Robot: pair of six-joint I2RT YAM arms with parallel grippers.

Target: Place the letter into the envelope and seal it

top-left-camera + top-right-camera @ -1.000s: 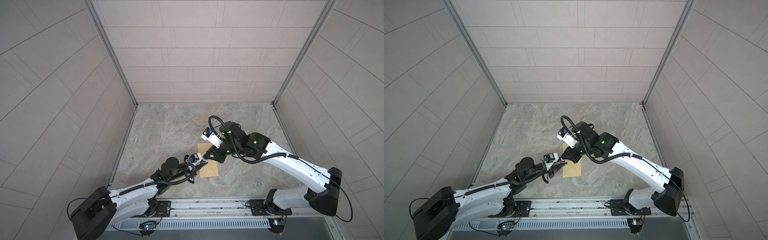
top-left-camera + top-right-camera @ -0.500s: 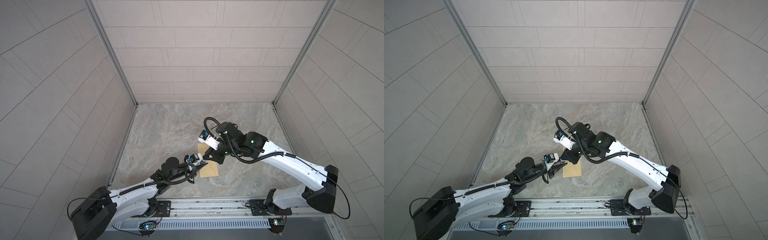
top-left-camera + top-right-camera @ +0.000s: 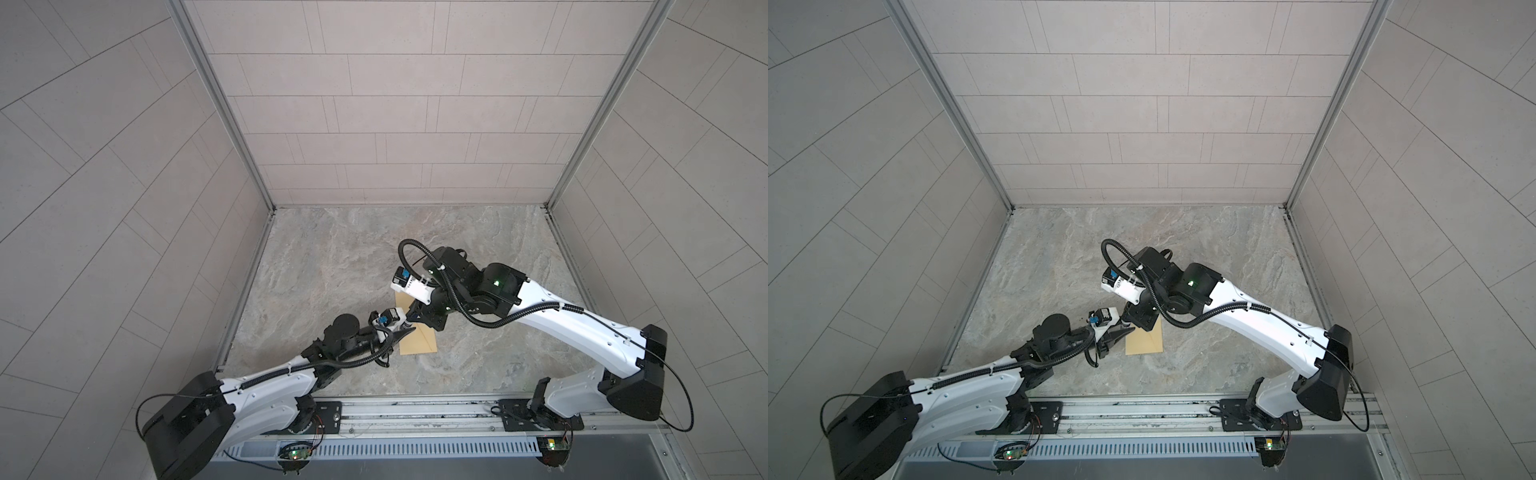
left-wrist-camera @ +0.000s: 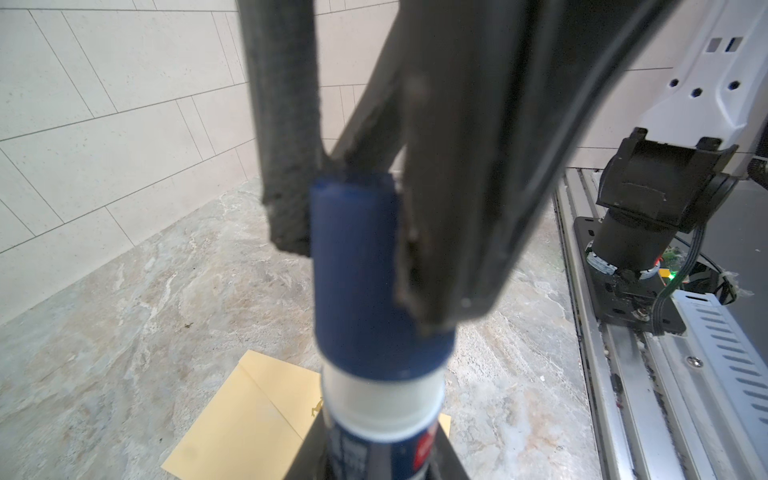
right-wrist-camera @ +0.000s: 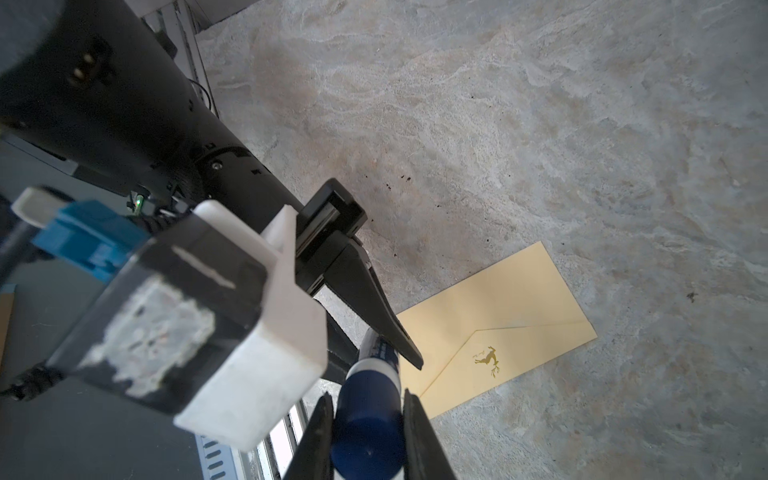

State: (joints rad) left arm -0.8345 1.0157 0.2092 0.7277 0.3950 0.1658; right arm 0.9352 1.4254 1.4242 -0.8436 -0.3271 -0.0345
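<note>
**Two pincers on one glue stick, above the envelope**

From the left, the left arm reaches low across the marble-patterned worktop [image 3: 332, 257]. Its left pincer [image 4: 378, 457] is closed narrowly on the labelled blue barrel of a glue stick [image 4: 382, 399] — the black fingers sit on either side of the barrel. In the right wrist view one finger of this pincer [image 5: 380, 353] lies along the barrel and the other is hidden behind it.

The stick runs from that grip through a white collar [image 4: 382, 403] to a dark blue cap [image 4: 357, 270]. The cap is seated on the stick's end.

The envelope [image 3: 419, 343] lies flat on the worktop, directly below the place where the pincers meet and partly covered by them in both top views [image 3: 1144, 340]. Its flap [image 5: 519, 349] is folded down over the body and carries a small golden stag mark [image 5: 488, 359]. Whether the flap is stuck cannot be told.

From the right, the right pincer [image 5: 368, 399] is clamped on the cap [image 5: 368, 436], one finger pressed against each side — a narrow grip. The stick is held off the worktop, apart from the envelope.
</note>
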